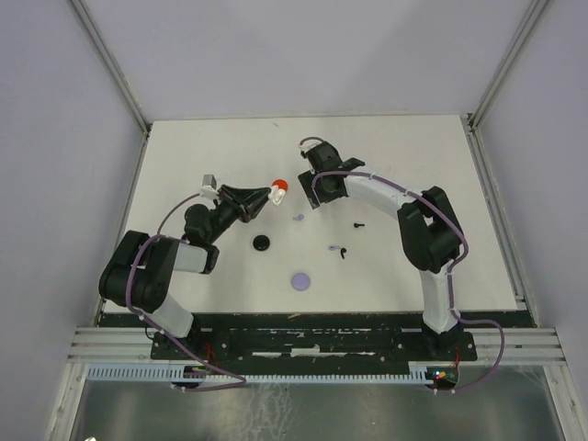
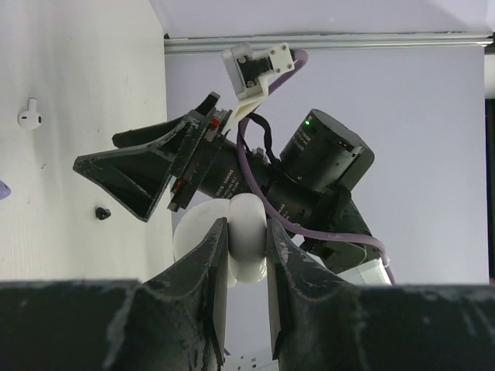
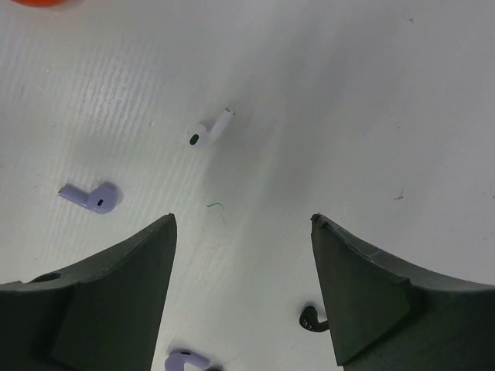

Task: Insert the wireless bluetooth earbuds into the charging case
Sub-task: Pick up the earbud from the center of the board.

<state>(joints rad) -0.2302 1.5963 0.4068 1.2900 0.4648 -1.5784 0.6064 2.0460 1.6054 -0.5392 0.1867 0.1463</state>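
Left jaws pinch white case [image 2: 247, 224] — right jaws gape near white earbud [image 3: 207, 133].

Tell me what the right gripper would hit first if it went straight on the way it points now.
Most likely bare table, which the right gripper faces with open fingers. The white earbud lies just ahead and slightly left, so it could be clipped; depth is unclear.
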